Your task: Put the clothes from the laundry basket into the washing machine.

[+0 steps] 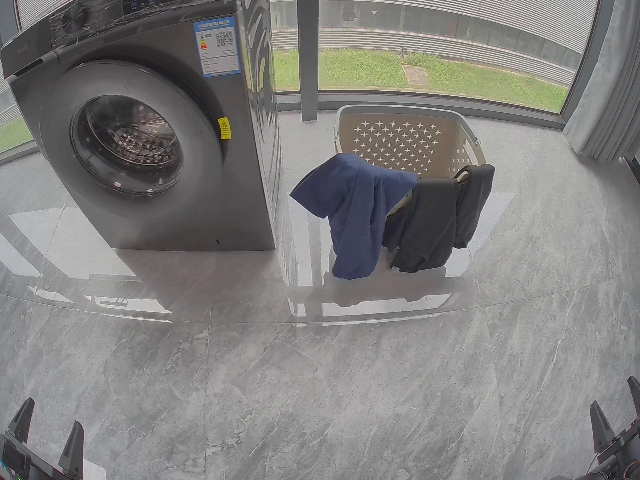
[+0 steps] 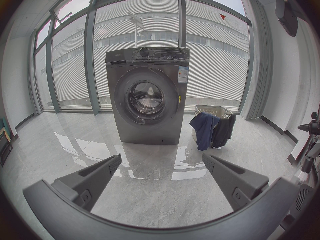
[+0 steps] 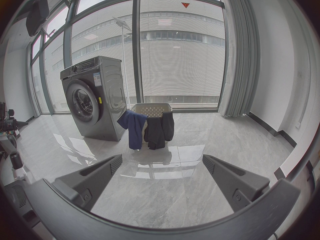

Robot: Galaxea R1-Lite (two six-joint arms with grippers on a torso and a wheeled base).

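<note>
A grey front-loading washing machine (image 1: pixel 147 135) stands on the floor at the left, its round door (image 1: pixel 127 145) shut. To its right sits a beige laundry basket (image 1: pixel 407 135). A blue garment (image 1: pixel 353 211) and a black garment (image 1: pixel 433 218) hang over the basket's near rim. My left gripper (image 1: pixel 48 428) is open at the lower left, far from the basket. My right gripper (image 1: pixel 617 408) is open at the lower right, with nothing between its fingers. The left wrist view shows the machine (image 2: pixel 148 95) and basket (image 2: pixel 213 112) ahead of the left gripper (image 2: pixel 161 159). The right gripper (image 3: pixel 162 159) faces the basket (image 3: pixel 151 110).
Glossy grey floor tiles (image 1: pixel 320 381) stretch between me and the machine. Tall windows (image 1: pixel 427 28) run behind it, with a curtain (image 1: pixel 610 95) at the far right. A window post (image 1: pixel 308 41) stands between machine and basket.
</note>
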